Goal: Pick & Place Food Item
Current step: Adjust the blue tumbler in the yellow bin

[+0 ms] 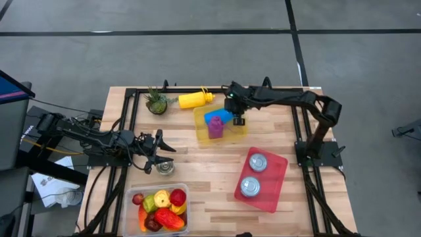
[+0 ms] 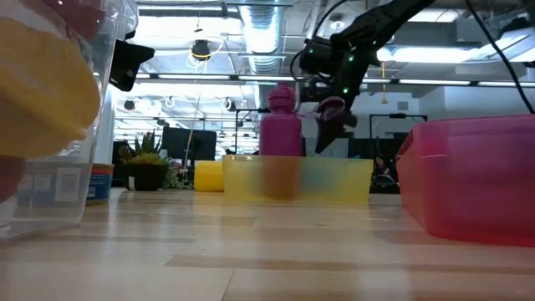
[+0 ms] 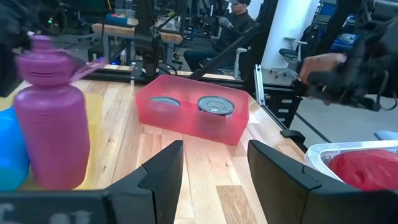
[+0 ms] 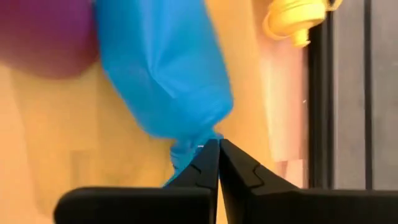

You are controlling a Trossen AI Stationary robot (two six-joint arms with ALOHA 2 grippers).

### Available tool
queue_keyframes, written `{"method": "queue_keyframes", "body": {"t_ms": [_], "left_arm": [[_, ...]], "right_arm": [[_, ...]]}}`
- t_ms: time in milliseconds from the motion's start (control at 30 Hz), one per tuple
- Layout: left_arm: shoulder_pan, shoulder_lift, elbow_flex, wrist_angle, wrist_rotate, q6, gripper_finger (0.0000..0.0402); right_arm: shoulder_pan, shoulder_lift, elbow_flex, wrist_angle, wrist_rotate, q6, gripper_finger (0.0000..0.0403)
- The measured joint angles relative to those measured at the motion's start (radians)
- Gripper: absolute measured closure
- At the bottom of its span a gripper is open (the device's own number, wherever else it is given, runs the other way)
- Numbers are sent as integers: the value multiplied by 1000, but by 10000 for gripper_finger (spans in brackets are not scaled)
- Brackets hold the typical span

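Observation:
A blue bottle point(image 1: 216, 117) lies in the yellow tray point(image 1: 198, 125) next to an upright purple bottle point(image 1: 216, 129). My right gripper point(image 1: 239, 121) hangs over the tray's right part, slanting down, fingers shut with nothing between them point(image 4: 217, 144). The blue bottle's narrow end point(image 4: 182, 154) is right beside the fingertips. Plastic food items fill a clear bin point(image 1: 156, 185) at the near edge. My left gripper point(image 1: 161, 153) stands open and level at the table's left, holding nothing point(image 3: 214, 174). My right gripper's shut fingertips point(image 4: 208, 163) stand against the blue bottle's narrow end point(image 4: 182, 154), coming at it from above and slanting down. Whether they touch it I cannot tell. The bottle lies in the tray.
A red tray point(image 1: 279, 191) with two cans point(image 1: 258, 162) sits at the near right. A yellow bottle point(image 1: 194, 99) lies and a potted plant point(image 1: 156, 102) stands at the far edge. A single can point(image 1: 164, 168) stands just near my left gripper.

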Motion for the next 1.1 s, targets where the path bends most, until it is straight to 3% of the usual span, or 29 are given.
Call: {"method": "queue_keyframes", "body": {"t_ms": [233,400,567,867,1100], "left_arm": [[0,0,0,0,0,0,229],[0,0,0,0,1,-8,229],[0,0,0,2,1,-8,229],[0,0,0,10,2,-8,229],[0,0,0,10,2,-2,229]], "right_arm": [[37,-71,-2,-57,20,21,402],[56,-92,-2,-137,19,71,375],[46,-60,-2,-190,3,102,314],[13,42,-2,-129,-67,66,164],[-15,56,-2,-89,-100,41,133]]}}
